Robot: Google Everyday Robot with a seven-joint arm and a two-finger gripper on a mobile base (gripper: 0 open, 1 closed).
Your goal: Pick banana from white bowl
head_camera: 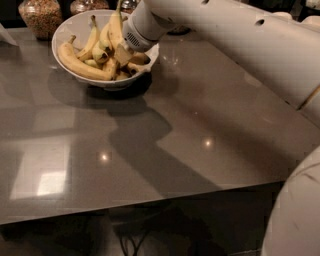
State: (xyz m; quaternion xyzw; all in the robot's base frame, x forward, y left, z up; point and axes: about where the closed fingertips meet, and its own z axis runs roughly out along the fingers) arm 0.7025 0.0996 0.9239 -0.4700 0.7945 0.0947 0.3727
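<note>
- Gripper (123, 54) sits low inside the white bowl (65, 27), in its right half, at the end of a thick white arm (225, 35) reaching in from the upper right. It is sunk among the fruit, and I cannot tell whether it is wide, narrow or holding anything.
- Just above and left of the gripper is the banana (115, 29), thick and pale yellow. It stands nearly upright at the back of the pile. Its long stem points toward the top edge and looks faintly green, and its lower end comes down right beside the gripper.
- A long deeper-yellow banana (80, 67) lies curved along the bowl's near-left wall.
- Shorter bananas (92, 42) lie between those two.
- The bowl is wide and glossy, and stands toward the far left of a grey table (175, 140). The arm's shadow falls across the tabletop.
- Three glass jars (42, 15) stand behind the bowl at the table's far edge.
</note>
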